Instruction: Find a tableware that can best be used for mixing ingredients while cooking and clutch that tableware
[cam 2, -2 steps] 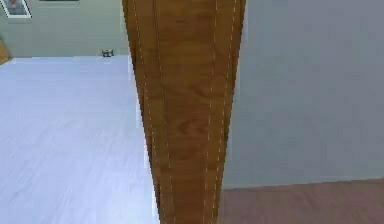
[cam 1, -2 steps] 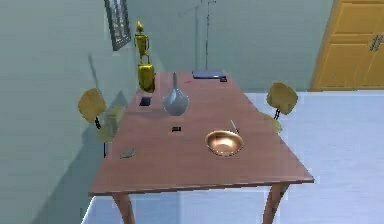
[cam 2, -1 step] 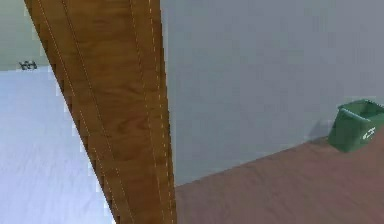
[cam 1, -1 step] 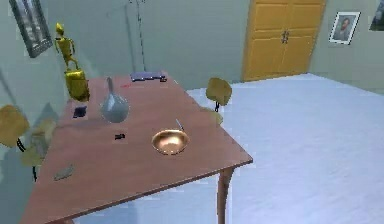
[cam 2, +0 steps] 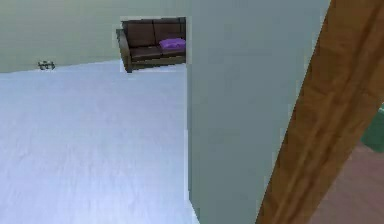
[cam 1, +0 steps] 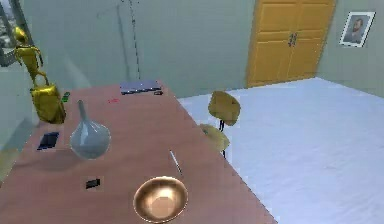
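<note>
A round copper-coloured bowl (cam 1: 160, 198) sits on the reddish-brown table (cam 1: 130, 130), near its front end in the forward view. Just beyond the bowl and a little to the right lies a thin grey utensil (cam 1: 176, 164). Farther back on the table's left stands a pale blue-grey flask-shaped vase (cam 1: 88, 136).
A gold statue (cam 1: 45, 95) stands at the table's far left, and small dark flat objects (cam 1: 47, 141) lie nearby. A wooden chair (cam 1: 222, 112) stands at the table's right side, with orange double doors (cam 1: 290, 42) behind. The arm side view holds pale floor, a wall, a brown sofa (cam 2: 152, 45) and a wooden frame (cam 2: 325, 120).
</note>
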Motion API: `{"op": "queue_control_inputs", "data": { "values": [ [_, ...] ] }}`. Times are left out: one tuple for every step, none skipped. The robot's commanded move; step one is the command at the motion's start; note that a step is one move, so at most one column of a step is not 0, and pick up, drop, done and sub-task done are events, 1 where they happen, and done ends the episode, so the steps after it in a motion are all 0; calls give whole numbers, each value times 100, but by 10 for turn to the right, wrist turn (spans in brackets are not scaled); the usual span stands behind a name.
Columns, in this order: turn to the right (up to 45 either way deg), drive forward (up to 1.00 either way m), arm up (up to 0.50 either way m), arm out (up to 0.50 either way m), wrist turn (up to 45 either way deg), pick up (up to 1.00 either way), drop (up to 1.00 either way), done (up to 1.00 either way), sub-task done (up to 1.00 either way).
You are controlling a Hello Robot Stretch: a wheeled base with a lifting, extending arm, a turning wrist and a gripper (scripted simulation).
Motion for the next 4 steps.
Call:
{"op": "queue_control_inputs", "data": {
  "values": [
    [-450, 0, 0, 0, 0, 0, 0, 0, 0],
    [-450, 0, 0, 0, 0, 0, 0, 0, 0],
    [-90, 0, 0, 0, 0, 0, 0, 0, 0],
    [0, 0, 50, 0, 0, 0, 0, 0, 0]
  ]
}}
